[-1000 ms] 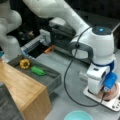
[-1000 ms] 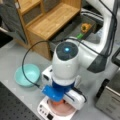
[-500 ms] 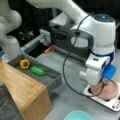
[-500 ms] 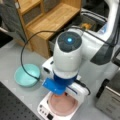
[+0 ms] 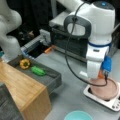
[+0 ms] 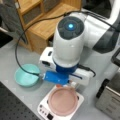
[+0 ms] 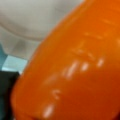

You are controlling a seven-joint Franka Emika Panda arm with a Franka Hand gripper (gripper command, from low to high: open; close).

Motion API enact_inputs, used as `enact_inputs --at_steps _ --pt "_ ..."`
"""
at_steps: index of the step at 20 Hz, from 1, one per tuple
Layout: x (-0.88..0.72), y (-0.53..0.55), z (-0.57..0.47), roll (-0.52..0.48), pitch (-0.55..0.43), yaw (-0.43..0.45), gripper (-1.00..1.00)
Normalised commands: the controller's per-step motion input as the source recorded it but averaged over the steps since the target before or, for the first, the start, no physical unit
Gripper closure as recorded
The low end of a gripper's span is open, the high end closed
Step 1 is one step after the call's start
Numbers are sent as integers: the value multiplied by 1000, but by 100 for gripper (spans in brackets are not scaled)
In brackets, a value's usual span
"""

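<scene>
While held, one carrot (image 7: 75,67), above one pan (image 5: 105,88)

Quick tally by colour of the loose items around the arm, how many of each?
Orange: 1, carrot-like piece filling the wrist view
Pink: 1, plate on the white scale
Teal: 1, bowl
Yellow: 1, pepper
Green: 1, vegetable
Total: 5

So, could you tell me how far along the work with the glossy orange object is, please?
Done: the glossy orange object is up at the gripper, over the round pink plate on the white base. In hand: it hangs close above the plate; contact is unclear. Left: nothing lies on the plate, so setting down likely remains.
</scene>
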Motion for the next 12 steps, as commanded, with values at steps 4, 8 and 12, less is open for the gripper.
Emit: enact_inputs --at_steps 4,8,12 --pt "-306 -138 -55 -173 -55 604 100" --pt "-402 -238 25 -8 -26 1000 100" --pt "-539 -290 22 205 -47 833 100"
